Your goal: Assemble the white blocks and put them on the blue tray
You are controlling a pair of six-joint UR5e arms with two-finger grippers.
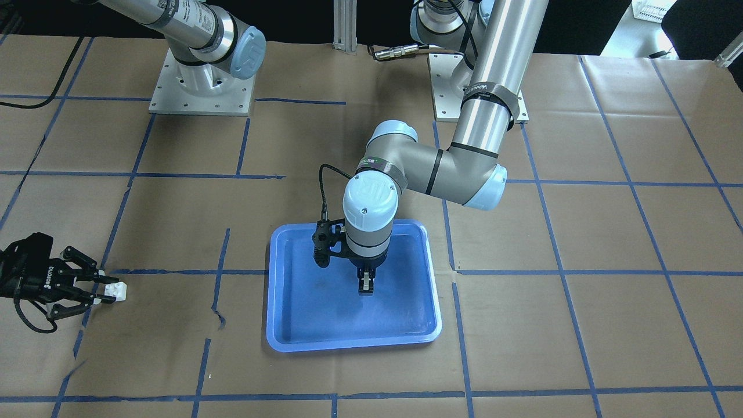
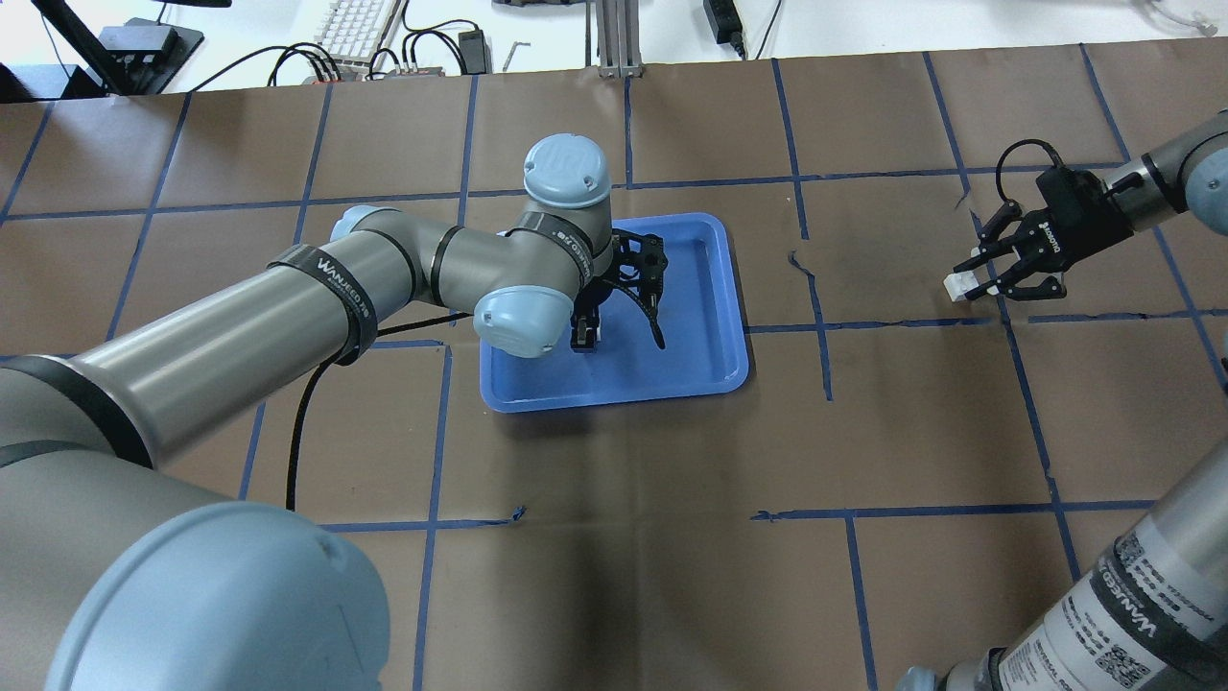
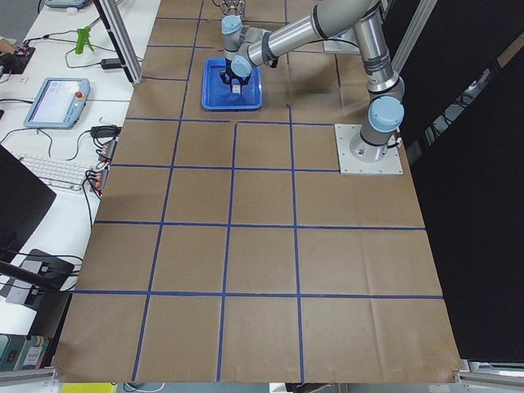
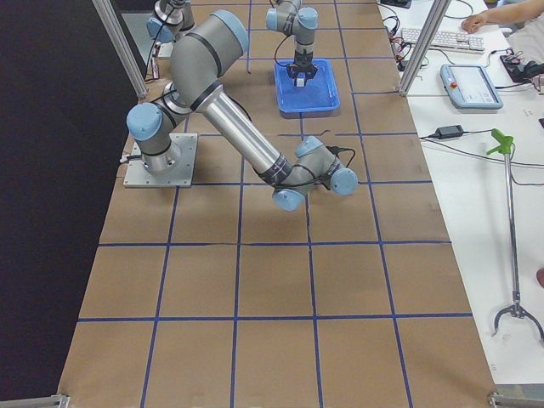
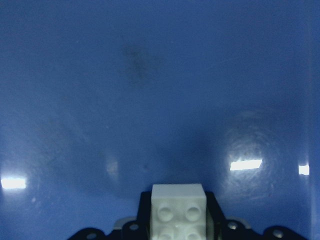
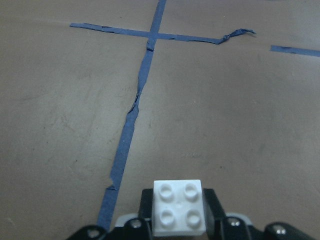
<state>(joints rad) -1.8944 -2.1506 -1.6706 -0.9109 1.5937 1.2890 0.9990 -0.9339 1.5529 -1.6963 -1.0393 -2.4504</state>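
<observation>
The blue tray lies mid-table, also in the overhead view. My left gripper points down just above the tray's floor, letting go of a white block whose studs show in the left wrist view. My right gripper is far off to the side of the tray, low over the brown paper, also in the overhead view. It is closing on the other white block, which sticks out past the fingertips. The tray's floor holds nothing else.
Brown paper with blue tape lines covers the table. Two metal arm base plates stand at the robot's side. A keyboard and cables lie past the table's far edge. The left arm's elbow hangs over the table beside the tray.
</observation>
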